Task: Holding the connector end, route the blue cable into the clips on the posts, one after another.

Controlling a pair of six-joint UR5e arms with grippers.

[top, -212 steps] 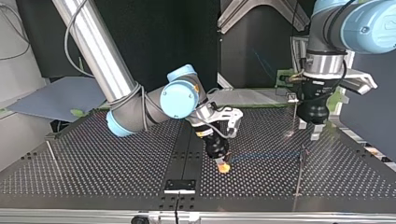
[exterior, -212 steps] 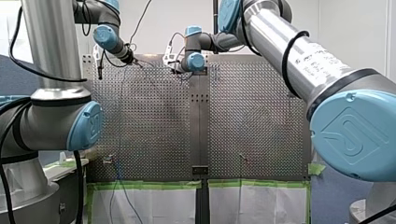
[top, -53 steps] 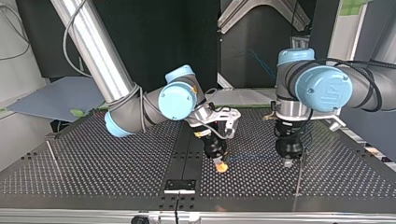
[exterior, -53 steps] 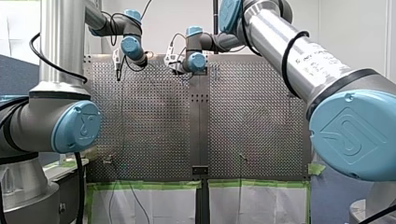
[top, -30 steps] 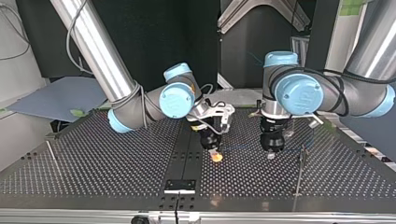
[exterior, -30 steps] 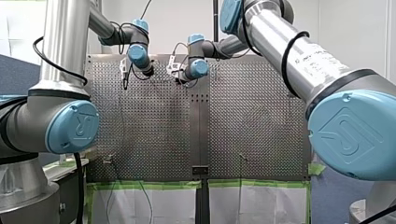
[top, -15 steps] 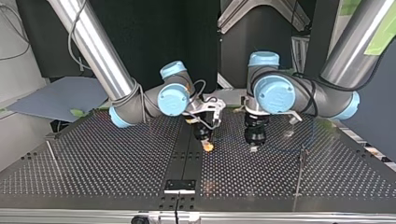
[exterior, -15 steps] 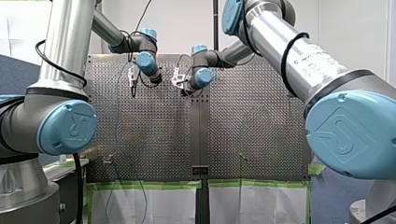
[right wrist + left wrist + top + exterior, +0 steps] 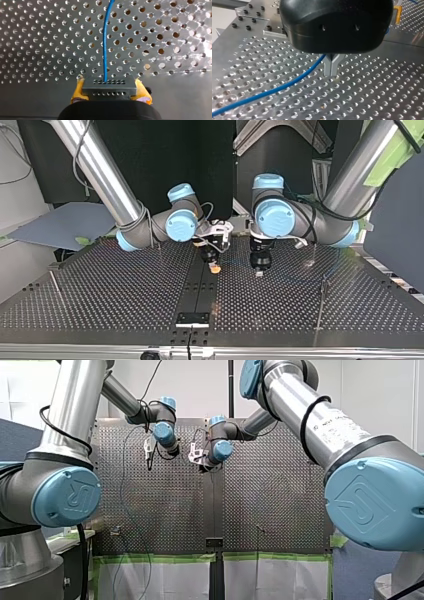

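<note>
- Right gripper (image 9: 110,90) clamps the connector (image 9: 109,86) between its yellow pads; the cable (image 9: 106,45) runs straight ahead from it.
- Left gripper (image 9: 331,71): fingertips meet (metal, forked), with the cable passing through the fork and trailing aside.
- Both hang near the middle of the table (image 9: 100,305).

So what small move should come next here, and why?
Probably carry the connector toward the post at the top view's left. My right gripper holds the connector, my left gripper is shut on the cable, both near the table's middle, and no cable reaches that post.
</note>
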